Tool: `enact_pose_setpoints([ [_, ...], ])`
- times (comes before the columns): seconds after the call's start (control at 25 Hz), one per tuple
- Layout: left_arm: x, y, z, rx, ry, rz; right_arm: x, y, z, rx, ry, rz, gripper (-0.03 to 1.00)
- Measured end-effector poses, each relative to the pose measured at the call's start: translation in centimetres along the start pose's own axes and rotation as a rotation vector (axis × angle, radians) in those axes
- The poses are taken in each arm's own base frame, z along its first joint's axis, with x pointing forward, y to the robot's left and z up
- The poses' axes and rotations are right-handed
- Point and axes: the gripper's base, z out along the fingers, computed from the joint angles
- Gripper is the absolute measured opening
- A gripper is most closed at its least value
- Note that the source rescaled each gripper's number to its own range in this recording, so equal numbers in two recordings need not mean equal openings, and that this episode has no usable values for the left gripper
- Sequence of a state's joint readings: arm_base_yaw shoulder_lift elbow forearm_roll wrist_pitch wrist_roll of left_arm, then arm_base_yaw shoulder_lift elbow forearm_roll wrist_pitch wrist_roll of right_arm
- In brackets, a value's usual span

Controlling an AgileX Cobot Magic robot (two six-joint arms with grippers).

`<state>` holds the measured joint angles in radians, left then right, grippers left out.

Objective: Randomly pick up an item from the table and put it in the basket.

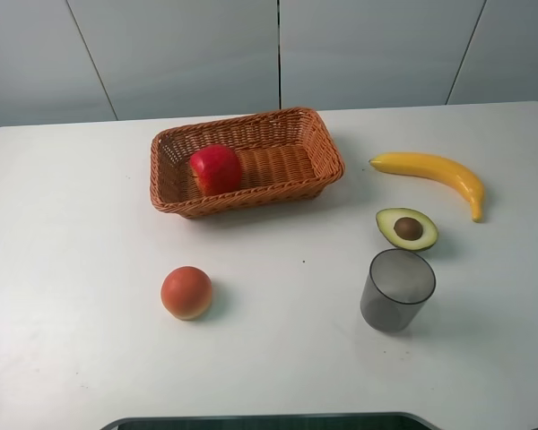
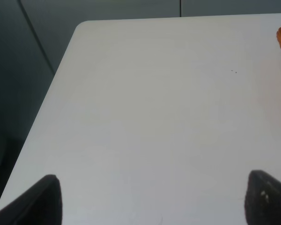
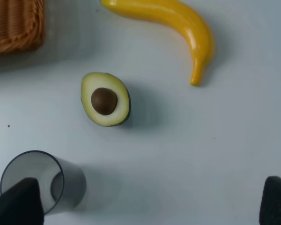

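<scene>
Apple (image 1: 216, 168) sits inside the basket (image 1: 314, 143), toward its left-arm end, so the job looks done. Your left gripper (image 2: 154, 199) and right gripper (image 3: 150, 199) both hang spread wide, holding nothing, clear of the basket; left one seems nearer the apple.

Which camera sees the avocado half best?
The right wrist view: the avocado half is close and whole, its brown pit clear. The exterior high view shows it smaller, between the banana and the grey cup. The left wrist view misses it.
</scene>
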<state>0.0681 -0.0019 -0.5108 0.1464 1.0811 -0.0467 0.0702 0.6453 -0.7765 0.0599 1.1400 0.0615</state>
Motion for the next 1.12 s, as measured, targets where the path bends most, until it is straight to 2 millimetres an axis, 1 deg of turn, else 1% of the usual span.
enact_pose_setpoints([
  [0.12, 0.0, 0.0, 0.0, 0.000, 0.000, 0.000, 1.2, 0.0, -1.6, -0.006, -0.058, -0.005, 0.97],
  [0.28, 0.0, 0.0, 0.0, 0.000, 0.000, 0.000, 2.8, -0.1, -3.0, -0.012, -0.125, -0.011, 0.97],
  [0.56, 0.0, 0.0, 0.0, 0.000, 0.000, 0.000, 6.5, -0.4, -3.5, -0.021, -0.231, -0.016, 0.97],
  [0.84, 0.0, 0.0, 0.0, 0.000, 0.000, 0.000, 8.8, -0.2, -5.0, -0.061, -0.373, -0.020, 0.97],
  [1.04, 0.0, 0.0, 0.0, 0.000, 0.000, 0.000, 10.2, -0.9, -6.0, 0.006, -0.476, -0.041, 0.97],
  [1.12, 0.0, 0.0, 0.0, 0.000, 0.000, 0.000, 10.5, -1.0, -6.1, 0.011, -0.514, -0.049, 0.97],
])
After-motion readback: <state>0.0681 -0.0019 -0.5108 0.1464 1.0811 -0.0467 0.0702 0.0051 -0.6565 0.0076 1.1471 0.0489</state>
